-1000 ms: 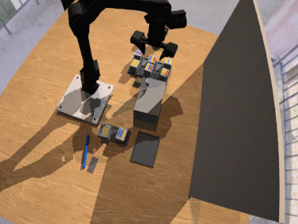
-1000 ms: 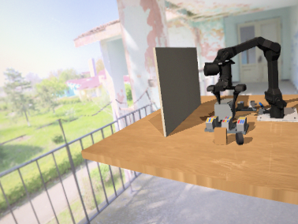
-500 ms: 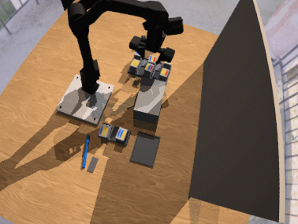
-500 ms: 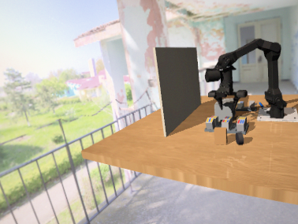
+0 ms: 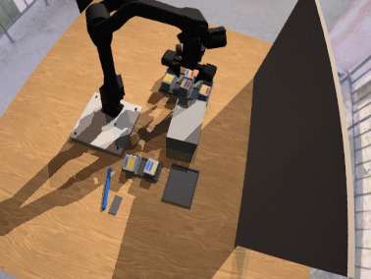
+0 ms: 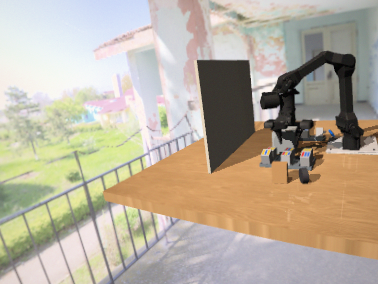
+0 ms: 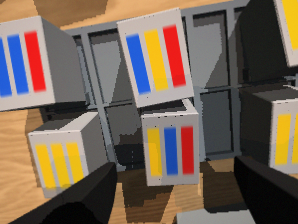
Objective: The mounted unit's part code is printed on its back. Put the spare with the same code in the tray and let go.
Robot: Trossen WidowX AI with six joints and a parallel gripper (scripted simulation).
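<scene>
The grey mounted unit [image 5: 185, 125] stands mid-table; its top edge shows at the bottom of the wrist view [image 7: 210, 218]. Behind it a dark rack [image 5: 173, 88] [image 7: 100, 65] holds several striped spare cubes. In the wrist view a yellow-blue-red cube [image 7: 170, 155] sits just ahead of my fingers, with a blue-yellow-red cube [image 7: 156, 57] above it, a blue-blue-red cube [image 7: 20, 62] at top left and an all-yellow cube [image 7: 60, 160] at lower left. My gripper [image 5: 188, 74] [image 6: 289, 136] [image 7: 174, 167] hangs low over this rack, open and empty. The dark tray [image 5: 181, 186] lies in front of the unit.
A tall dark panel [image 5: 294, 138] [image 6: 222, 110] stands along the right side. A second small rack with spares [image 5: 142, 167], a blue pen [image 5: 106, 189] and a small grey block [image 5: 116, 204] lie left of the tray. The arm's base plate [image 5: 105, 124] is at the left.
</scene>
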